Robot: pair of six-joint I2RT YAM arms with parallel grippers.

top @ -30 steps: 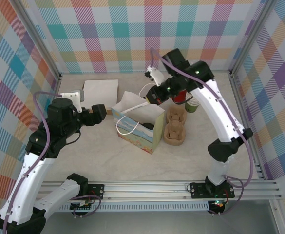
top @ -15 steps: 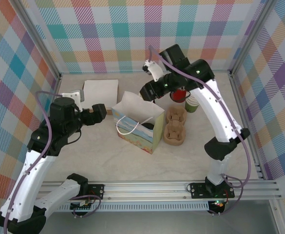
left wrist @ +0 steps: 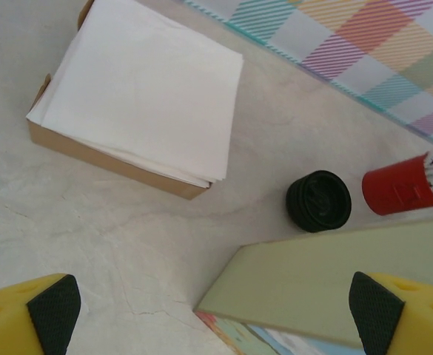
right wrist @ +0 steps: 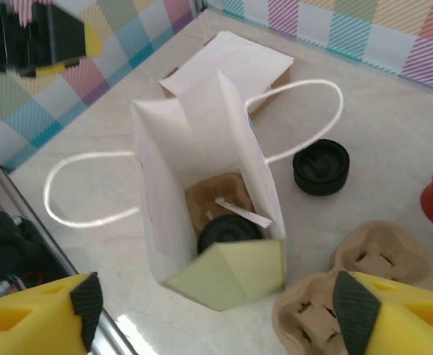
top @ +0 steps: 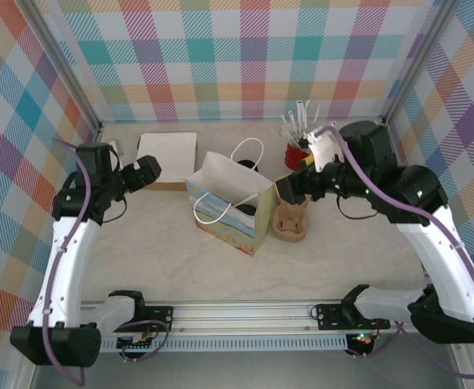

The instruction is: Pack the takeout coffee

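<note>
A blue and green printed paper bag [top: 230,201] with loop handles stands open mid-table. Looking down into it from the right wrist, I see a round black lid [right wrist: 229,231] on a cup seated in a brown pulp carrier [right wrist: 220,198] at the bag's bottom; the cup's sides are hidden. My right gripper [top: 289,188] hangs open and empty [right wrist: 222,310] just right of the bag. The left gripper [top: 143,170] is open and empty [left wrist: 215,314], left of the bag [left wrist: 334,281] and apart from it.
A loose black lid [right wrist: 320,166] lies behind the bag [left wrist: 319,200]. A red cup of white straws [top: 296,150] stands at the back right. A second pulp carrier [top: 292,220] sits right of the bag. A stack of white napkins [left wrist: 138,89] in a brown box is back left.
The right arm has swung from behind the bag out to its right side, gripper now over the pulp carrier. The left gripper has drawn back leftward from the bag.
</note>
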